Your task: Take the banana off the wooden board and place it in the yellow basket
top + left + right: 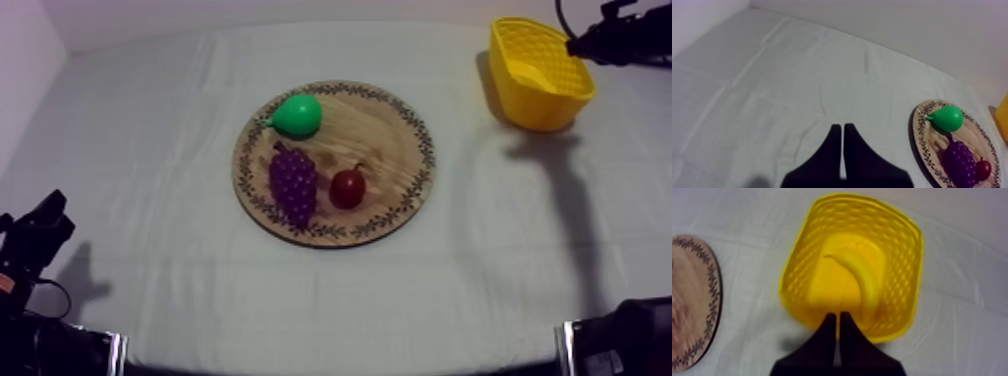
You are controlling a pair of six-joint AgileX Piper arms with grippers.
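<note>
The banana (859, 275) lies curved on the floor of the yellow basket (907, 253), its stem end toward the basket's middle and its body along the side wall. In the top view the basket stands at the upper right of the frame, well apart from the wooden board (400, 130) at the centre.

The right gripper (836, 316) hangs above the basket's near rim. Its two black fingers lie pressed together as a narrow wedge, with nothing between them. In the top view this arm comes in at the upper right corner, its tip just over the basket's right edge.

On the board are a green pear (298, 116) near the upper left rim, a bunch of grapes (293, 183) below it, and a small red fruit (348, 187) just beside the grapes on their right.

The left gripper (842, 127) sits low at the lower left of the top view, over bare cloth (150, 150), fingers closed together and holding nothing.
</note>
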